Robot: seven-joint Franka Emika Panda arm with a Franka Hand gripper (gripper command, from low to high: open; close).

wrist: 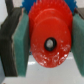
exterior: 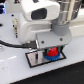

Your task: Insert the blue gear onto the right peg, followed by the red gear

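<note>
**Red gear held over the plate, blue gear mostly hidden beneath it**

The arm blocks much of the scene in the exterior view. Its big white body fills the upper half, and the gripper point(exterior: 50, 48) comes down over the black-framed white plate point(exterior: 33, 59), which sits on the white table point(exterior: 12, 67). Only the lower part of the red gear point(exterior: 51, 51) pokes out below the gripper, with a sliver of the blue gear point(exterior: 51, 57) directly under it, near the plate's edge toward the exterior view's right. I cannot make out the right peg; the gears and the gripper cover that spot. A dark cable point(exterior: 15, 44) runs in from the exterior view's left.

The wrist view fills in what the other one hides. The red gear point(wrist: 50, 42) takes up most of the picture: a glossy red plastic disc with a small-toothed rim and a round centre hole that looks dark with something pale inside, too blurred to name. The gripper point(wrist: 47, 42) is closed on its rim, a teal pad point(wrist: 21, 42) pressed against one side, and the opposite finger cut off at the frame edge. A few teeth of the blue gear point(wrist: 30, 5) peek out behind the red one.
</note>
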